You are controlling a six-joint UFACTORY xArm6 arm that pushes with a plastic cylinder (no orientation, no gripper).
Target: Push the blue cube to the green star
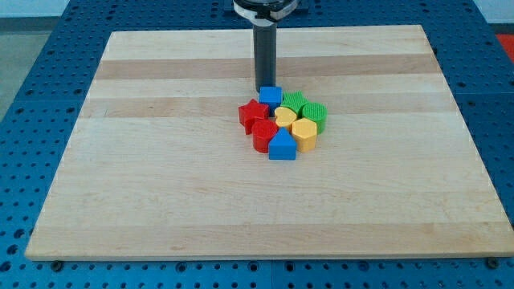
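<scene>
blue triangular plastic block (282,147) sitting nearest you. small blue plastic cube (271,95) lying at cluster's top, touching ridged green plastic star (294,102). my tip (264,88), bare rod without jaws, touching cube's top-left. cube probably light, rigid, sliding easily; push top-left face.

A straight, dark grey rod (265,56), round like a cylinder, hangs from a black and white mount (263,8) at the view's top; my tip (264,88) ends flat.
</scene>
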